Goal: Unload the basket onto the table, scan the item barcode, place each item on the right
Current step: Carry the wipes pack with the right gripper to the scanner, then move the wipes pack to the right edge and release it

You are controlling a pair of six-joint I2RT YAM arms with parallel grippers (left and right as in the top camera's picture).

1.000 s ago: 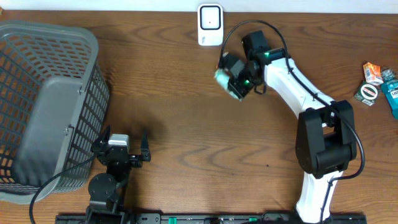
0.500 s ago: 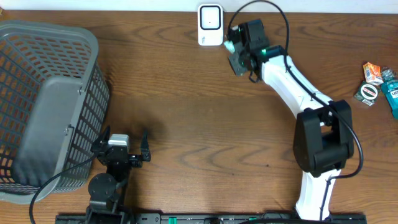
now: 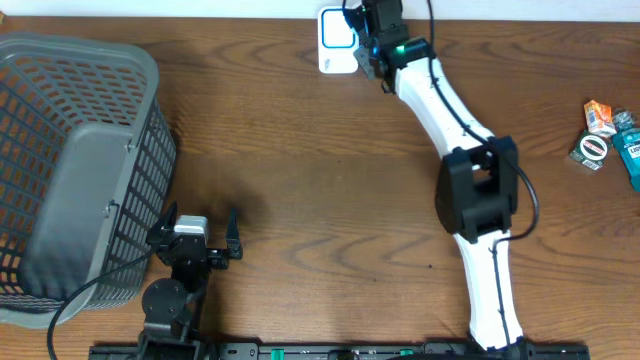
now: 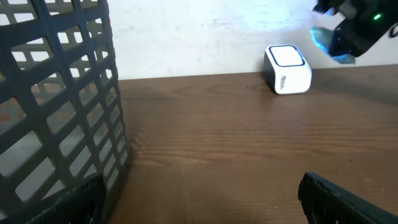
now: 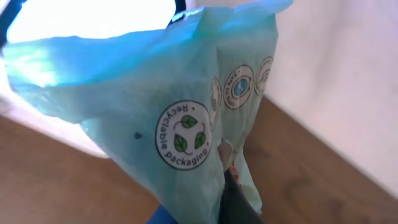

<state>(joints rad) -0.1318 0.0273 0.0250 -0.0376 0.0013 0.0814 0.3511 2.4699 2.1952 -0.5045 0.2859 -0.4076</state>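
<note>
A basket [image 3: 80, 170] is set at nine o'clock on the table [image 3: 330, 200], a scanner [image 3: 337, 40] at twelve, small boxes [image 3: 605, 135] at three. A bag [image 5: 180, 124] is held just beside the scanner.

Landmark: scanner [image 3: 333, 58], at far table edge.
- Above scanner, on its right side: right gripper [image 3: 366, 45] with teal pouch [image 5: 186, 124]; blocks approach from above and from right.
- From scanner back toward near edge: right arm [image 3: 440, 110], long diagonal barrier.
- Far left of scanner: tall mesh basket [image 3: 150, 170].
- Far right of scanner: small packets [image 3: 605, 135].
- In front and left of scanner: bare wood [image 3: 290, 170], free lane.
</note>
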